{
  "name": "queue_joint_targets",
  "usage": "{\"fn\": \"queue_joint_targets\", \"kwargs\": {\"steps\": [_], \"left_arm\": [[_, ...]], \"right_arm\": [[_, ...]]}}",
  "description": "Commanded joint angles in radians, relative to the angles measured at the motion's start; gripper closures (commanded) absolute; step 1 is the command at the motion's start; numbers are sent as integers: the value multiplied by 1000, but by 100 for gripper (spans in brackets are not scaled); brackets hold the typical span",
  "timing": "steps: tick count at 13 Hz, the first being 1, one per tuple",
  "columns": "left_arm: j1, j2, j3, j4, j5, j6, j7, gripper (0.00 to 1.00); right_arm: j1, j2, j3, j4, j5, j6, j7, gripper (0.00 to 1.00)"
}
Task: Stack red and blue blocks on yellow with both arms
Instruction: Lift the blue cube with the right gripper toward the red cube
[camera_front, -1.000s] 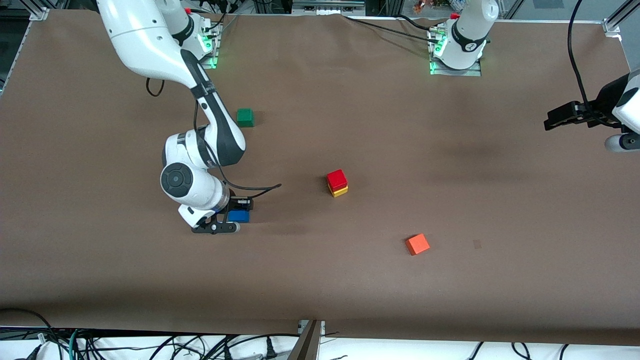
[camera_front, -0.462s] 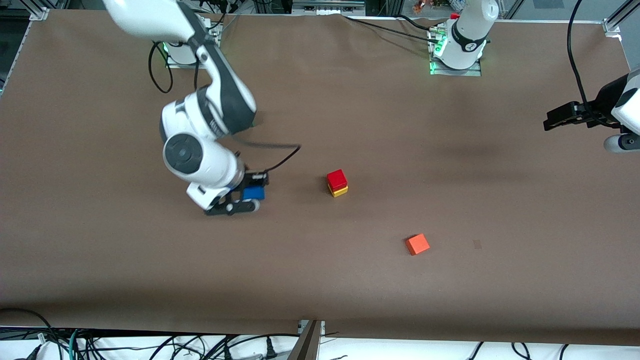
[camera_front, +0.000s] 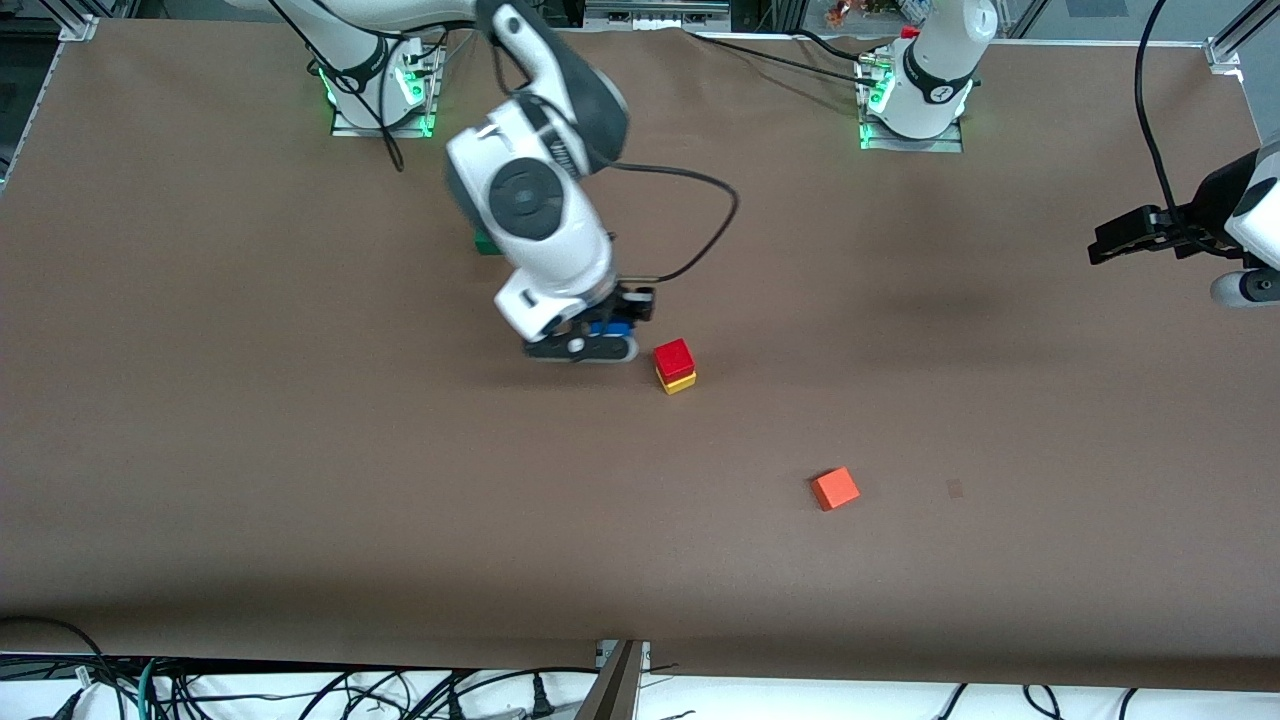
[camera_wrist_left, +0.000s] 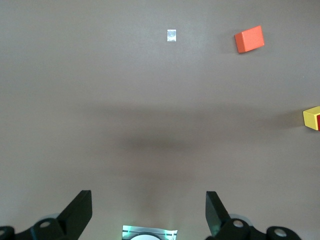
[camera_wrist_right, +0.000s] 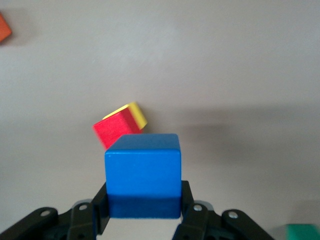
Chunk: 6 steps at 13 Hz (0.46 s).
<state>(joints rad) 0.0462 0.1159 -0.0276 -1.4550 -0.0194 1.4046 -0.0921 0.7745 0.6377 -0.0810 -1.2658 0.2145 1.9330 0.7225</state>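
Right gripper (camera_front: 603, 335) is clamped on the blue block (camera_wrist_right: 143, 174), carried in the air over the desk (camera_front: 300, 480) just beside the stack, toward the right arm's end. Red block (camera_front: 674, 357) sits on the yellow block (camera_front: 680, 381), not quite squarely. Left gripper (camera_wrist_left: 149, 217) waits over the left arm's end of the desk, fingers spread wide, holding nothing; the orange block (camera_front: 834, 489) lies well apart from both grippers.
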Motion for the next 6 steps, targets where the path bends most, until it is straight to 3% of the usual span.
{"fn": "queue_joint_targets", "kwargs": {"steps": [1, 6], "left_arm": [[1, 11, 3, 21, -24, -1, -1, 0], [0, 11, 3, 21, -25, -1, -1, 0]], "right_arm": [[57, 42, -13, 42, 2, 23, 121, 60], [100, 100, -14, 40, -55, 92, 170, 60]]}}
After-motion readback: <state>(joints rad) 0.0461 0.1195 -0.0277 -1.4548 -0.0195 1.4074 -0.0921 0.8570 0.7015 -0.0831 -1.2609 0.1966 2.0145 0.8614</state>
